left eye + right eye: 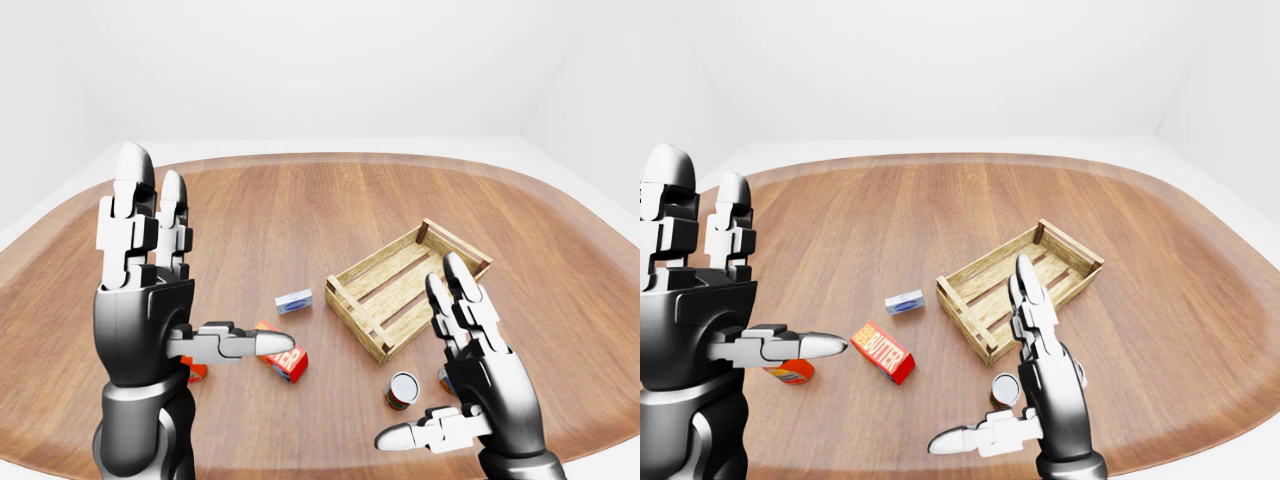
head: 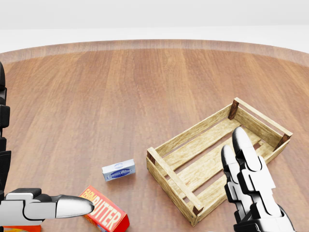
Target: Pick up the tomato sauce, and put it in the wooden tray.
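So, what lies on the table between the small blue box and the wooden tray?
Nothing: in the head view only bare table separates the blue box from the tray. The butter box sits lower, outside that gap.

The wooden tray is coloured pale yellow-brown. The table is seen in reddish-brown wood grain. The butter box is coloured red with white letters. The small carton is printed blue and white. Both hands are finished in black and silver-white.
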Motion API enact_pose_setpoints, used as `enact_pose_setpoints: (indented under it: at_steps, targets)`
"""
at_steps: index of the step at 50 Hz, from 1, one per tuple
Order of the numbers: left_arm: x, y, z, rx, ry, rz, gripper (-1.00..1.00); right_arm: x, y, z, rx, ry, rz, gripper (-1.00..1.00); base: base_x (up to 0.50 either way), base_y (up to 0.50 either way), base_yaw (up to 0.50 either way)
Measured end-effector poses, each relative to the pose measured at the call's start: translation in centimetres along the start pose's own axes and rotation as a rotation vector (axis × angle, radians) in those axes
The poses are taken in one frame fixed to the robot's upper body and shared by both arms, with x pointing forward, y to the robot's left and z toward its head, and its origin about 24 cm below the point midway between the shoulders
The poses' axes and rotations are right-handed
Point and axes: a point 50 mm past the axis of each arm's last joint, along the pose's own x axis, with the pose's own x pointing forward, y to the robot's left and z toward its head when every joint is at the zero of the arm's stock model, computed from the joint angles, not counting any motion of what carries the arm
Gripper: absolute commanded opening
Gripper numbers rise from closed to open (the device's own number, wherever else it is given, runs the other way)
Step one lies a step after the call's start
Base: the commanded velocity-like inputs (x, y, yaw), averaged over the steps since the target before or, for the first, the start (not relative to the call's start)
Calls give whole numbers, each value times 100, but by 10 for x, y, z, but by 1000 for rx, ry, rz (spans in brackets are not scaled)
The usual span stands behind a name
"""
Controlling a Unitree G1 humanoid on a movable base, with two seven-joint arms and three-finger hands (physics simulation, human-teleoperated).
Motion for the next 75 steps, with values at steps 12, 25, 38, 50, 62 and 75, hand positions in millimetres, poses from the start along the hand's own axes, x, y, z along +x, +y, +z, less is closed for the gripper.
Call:
enact_pose_setpoints:
  at_steps: [12, 25, 38, 50, 62, 75]
  targets:
    - [0, 0, -2, 0, 7, -1, 100, -19, 0, -19, -12, 165, 4, 100, 0, 0, 0]
    - [0, -1, -3, -1, 13, -1, 100, -40, -5, -48, -21, 350, -4, 100, 0, 0, 0]
    - [-1, -2, -5, 1, 26, -3, 100, -54, -11, -70, -22, 416, -19, 100, 0, 0, 0]
    - [-2, -4, -8, 2, 45, -8, 100, -62, -15, -84, -19, 440, -33, 100, 0, 0, 0]
    - [-3, -4, -9, 2, 51, -10, 100, -62, -25, -104, -28, 489, -68, 100, 0, 0, 0]
    - [-3, -5, -10, 0, 58, -11, 100, -58, -32, -122, -26, 518, -97, 100, 0, 0, 0]
